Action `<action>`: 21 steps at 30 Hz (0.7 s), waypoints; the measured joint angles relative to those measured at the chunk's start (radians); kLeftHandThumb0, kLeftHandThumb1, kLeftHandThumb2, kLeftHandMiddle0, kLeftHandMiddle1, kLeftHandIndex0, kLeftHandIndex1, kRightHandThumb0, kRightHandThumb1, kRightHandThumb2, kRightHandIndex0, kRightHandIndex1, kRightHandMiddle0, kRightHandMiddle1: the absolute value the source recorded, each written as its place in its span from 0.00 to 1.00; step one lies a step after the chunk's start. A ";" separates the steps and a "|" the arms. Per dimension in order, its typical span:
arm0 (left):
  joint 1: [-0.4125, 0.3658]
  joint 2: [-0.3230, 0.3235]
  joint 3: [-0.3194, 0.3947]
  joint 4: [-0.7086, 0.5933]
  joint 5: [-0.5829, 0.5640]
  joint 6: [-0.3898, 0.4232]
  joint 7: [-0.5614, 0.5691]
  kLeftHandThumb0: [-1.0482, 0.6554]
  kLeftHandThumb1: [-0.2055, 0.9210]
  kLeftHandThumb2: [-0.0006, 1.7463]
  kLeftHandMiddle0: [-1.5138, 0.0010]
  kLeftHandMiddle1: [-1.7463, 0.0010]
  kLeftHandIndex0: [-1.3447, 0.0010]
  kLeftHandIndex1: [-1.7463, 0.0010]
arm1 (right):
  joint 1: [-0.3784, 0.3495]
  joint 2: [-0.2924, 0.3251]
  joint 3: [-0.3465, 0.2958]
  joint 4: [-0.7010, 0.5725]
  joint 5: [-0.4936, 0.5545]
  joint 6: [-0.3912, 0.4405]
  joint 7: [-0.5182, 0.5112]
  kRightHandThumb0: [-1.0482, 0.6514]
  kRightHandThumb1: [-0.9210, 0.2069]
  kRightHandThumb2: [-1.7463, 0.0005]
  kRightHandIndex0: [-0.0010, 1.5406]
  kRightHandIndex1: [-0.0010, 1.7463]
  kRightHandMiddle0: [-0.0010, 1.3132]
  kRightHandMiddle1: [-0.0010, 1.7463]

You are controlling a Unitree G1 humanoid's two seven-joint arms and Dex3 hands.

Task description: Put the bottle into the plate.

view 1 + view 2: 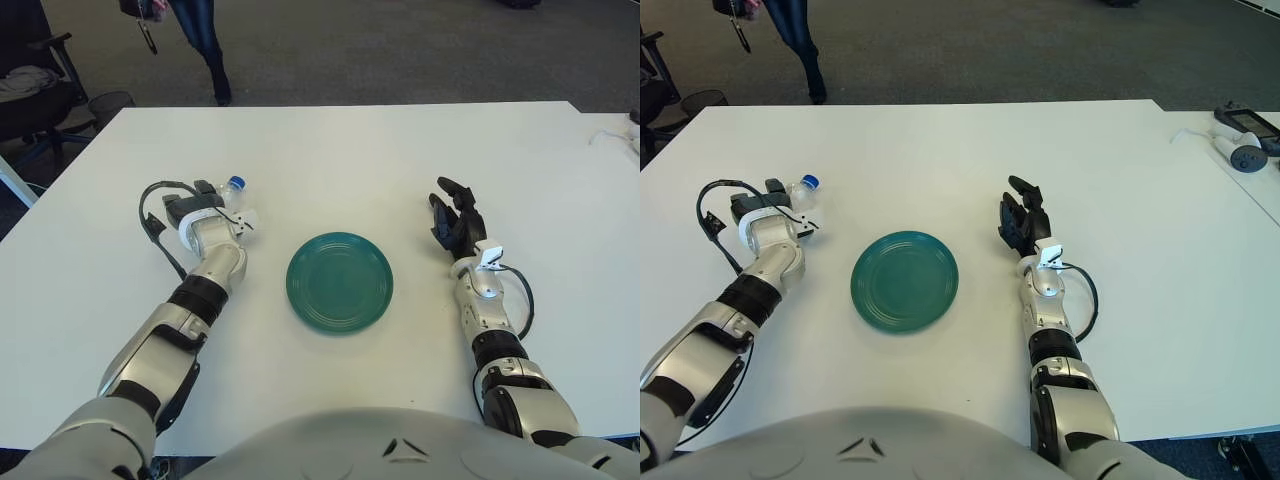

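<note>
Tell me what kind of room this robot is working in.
Probably an office or lab. A large white table stands on grey carpet, an office chair sits at the far left, and a person walks past behind. On the table lie only a green plate and a bottle at the left hand.

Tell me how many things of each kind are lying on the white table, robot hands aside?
Bottles: 1, the clear bottle at the left hand
Plates: 1, the green plate
Total: 2
</note>
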State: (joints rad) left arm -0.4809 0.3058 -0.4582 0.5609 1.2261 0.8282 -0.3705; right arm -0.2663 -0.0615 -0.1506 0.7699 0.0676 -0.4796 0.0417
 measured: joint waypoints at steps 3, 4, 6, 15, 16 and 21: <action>-0.009 -0.012 -0.005 0.024 -0.002 0.010 0.017 0.03 1.00 0.27 0.79 0.91 1.00 1.00 | 0.000 0.000 0.000 0.000 0.000 0.000 0.000 0.28 0.00 0.66 0.25 0.00 0.00 0.42; -0.012 -0.016 -0.006 0.033 -0.003 0.011 0.026 0.04 1.00 0.26 0.79 0.91 1.00 1.00 | 0.000 -0.001 0.001 0.001 0.000 0.000 0.000 0.28 0.00 0.66 0.26 0.01 0.00 0.42; -0.021 -0.024 -0.006 0.056 -0.009 0.011 0.046 0.04 1.00 0.24 0.80 0.92 1.00 1.00 | 0.000 -0.001 0.001 0.001 -0.001 0.000 0.000 0.28 0.00 0.67 0.26 0.01 0.00 0.42; -0.082 -0.065 0.020 0.204 -0.079 0.008 0.187 0.09 1.00 0.17 0.80 0.92 1.00 1.00 | 0.000 -0.001 0.001 0.003 0.000 0.000 0.000 0.28 0.03 0.68 0.29 0.02 0.00 0.47; -0.088 -0.072 0.027 0.219 -0.086 0.013 0.204 0.10 1.00 0.16 0.80 0.92 0.99 0.99 | 0.000 -0.001 0.001 0.003 0.001 0.000 0.000 0.28 0.03 0.68 0.28 0.02 0.00 0.47; -0.105 -0.109 0.061 0.277 -0.139 0.024 0.322 0.13 0.99 0.13 0.77 0.90 0.99 0.89 | 0.000 -0.001 0.000 0.003 0.001 0.000 0.002 0.29 0.03 0.67 0.27 0.01 0.00 0.45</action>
State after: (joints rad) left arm -0.5864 0.1971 -0.3970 0.8378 1.0872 0.8520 -0.0482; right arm -0.2664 -0.0627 -0.1502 0.7725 0.0686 -0.4796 0.0434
